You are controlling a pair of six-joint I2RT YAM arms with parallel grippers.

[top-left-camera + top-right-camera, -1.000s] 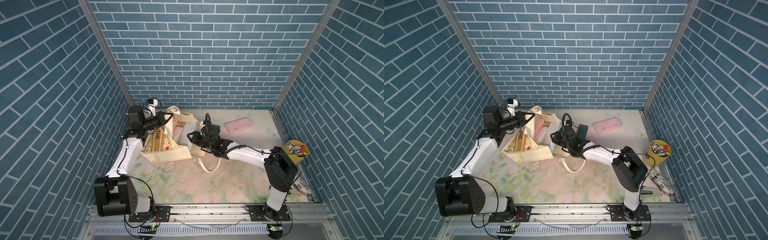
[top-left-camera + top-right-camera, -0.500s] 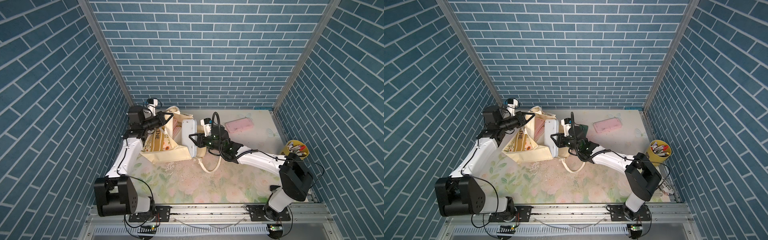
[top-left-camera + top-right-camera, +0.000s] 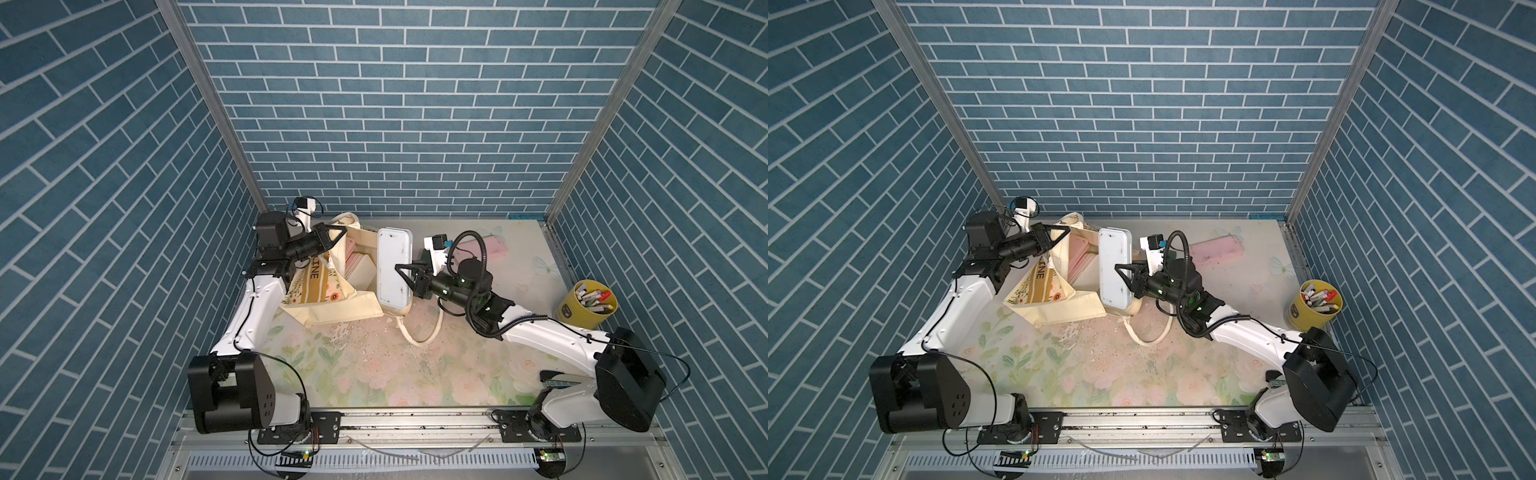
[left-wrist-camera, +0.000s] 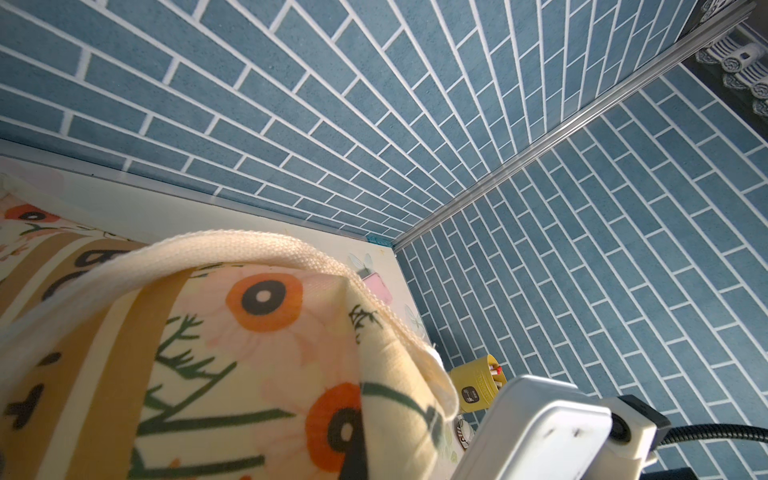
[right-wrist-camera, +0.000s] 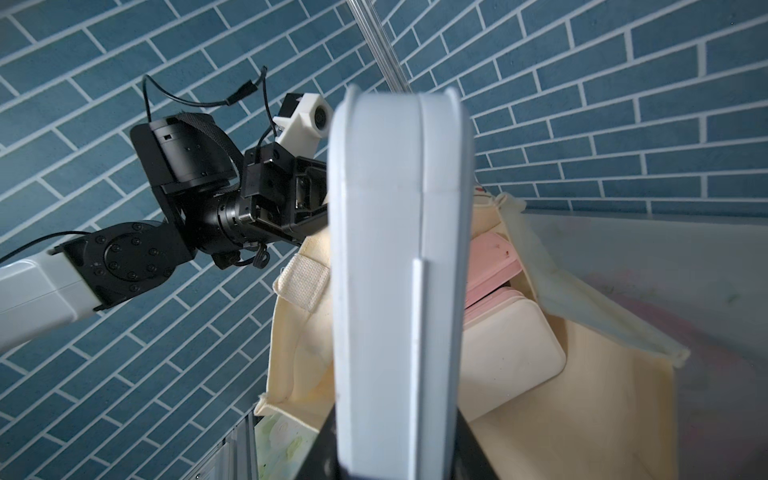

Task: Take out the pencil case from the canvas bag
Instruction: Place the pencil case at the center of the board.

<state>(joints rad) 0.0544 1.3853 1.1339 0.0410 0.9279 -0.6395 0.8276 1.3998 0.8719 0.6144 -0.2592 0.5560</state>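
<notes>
While the right claw is clamped across the middle of the pale pencil case, the case stands on end at the mouth of the canvas bag. The bag lies at about ten o'clock on the table in both top views. Whether the case's lower end is clear of the fabric cannot be told. The left claw is closed together on the bag's upper rim and holds the mouth open.

The step in hand looks like the withdrawal. It would go best as a straight lift, then a carry toward three o'clock. The left claw should pin the rim so the bag does not trail along. The shell looks smooth and hard, so a firm, level grip matters, since any tilt could let it slide.

Inside the bag a pink box and a cream box lie just beside the held case and might be dragged. A loose strap loops on the table at six o'clock of the case, right under a low exit. A pink case rests at one o'clock and a yellow pen cup at three o'clock, well apart. Bare table toward five o'clock seems the safest landing.
</notes>
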